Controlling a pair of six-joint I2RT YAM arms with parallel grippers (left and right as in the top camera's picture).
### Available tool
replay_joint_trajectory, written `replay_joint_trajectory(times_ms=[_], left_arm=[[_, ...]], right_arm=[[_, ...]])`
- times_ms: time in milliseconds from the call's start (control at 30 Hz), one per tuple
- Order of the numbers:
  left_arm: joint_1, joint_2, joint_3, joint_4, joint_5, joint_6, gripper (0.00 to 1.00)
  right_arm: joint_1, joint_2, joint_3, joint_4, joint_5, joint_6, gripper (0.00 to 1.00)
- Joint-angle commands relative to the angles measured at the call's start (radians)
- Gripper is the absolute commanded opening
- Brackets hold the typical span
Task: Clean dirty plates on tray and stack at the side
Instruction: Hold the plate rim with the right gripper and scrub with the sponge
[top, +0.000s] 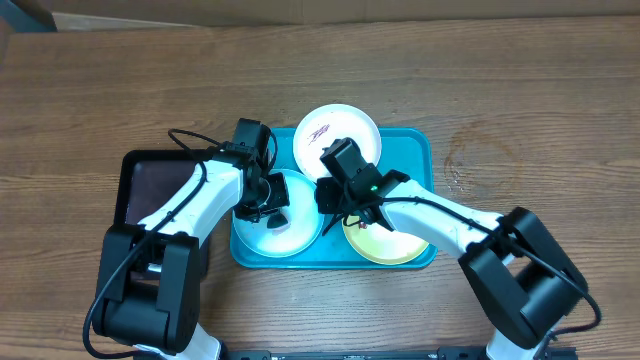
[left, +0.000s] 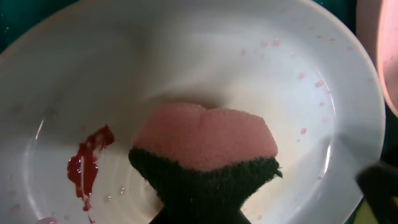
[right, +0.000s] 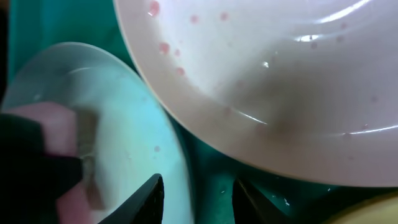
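Observation:
The turquoise tray (top: 422, 150) holds three plates: white (top: 337, 132) at the back, pale blue (top: 290, 235) at front left, yellow-green (top: 390, 247) at front right. My left gripper (top: 268, 208) is shut on a pink sponge with a dark green scrub side (left: 208, 152) and presses it on the pale blue plate (left: 186, 56), beside a red smear (left: 87, 165). My right gripper (top: 335, 198) is open, and its jaws (right: 199, 196) straddle the pale blue plate's right rim (right: 134, 124). The white plate (right: 280, 81) with faint pink specks lies just beyond.
A smaller dark brown-black tray (top: 150, 185) lies left of the turquoise one, under my left arm. The wooden table (top: 520, 90) surrounds both trays. The yellow-green plate's edge (right: 385, 210) shows at the right wrist view's lower right.

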Motion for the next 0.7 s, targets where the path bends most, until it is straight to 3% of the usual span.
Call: replay_joint_trajectory(times_ms=[0,300,667], left_arm=[[-0.006,0.001,0.002,0.0,-0.006,-0.003,0.04],[-0.006,0.001,0.002,0.027,0.005,-0.004,0.04],[-0.007,0.009,0.0,0.059,0.035,-0.093,0.04]], right_arm=[[0.005,0.042,0.019,0.005,-0.011,0.006,0.37],[0.005,0.05,0.019,0.002,-0.024,0.01,0.16],[0.005,0.05,0.028,0.0,-0.032,0.01,0.05]])
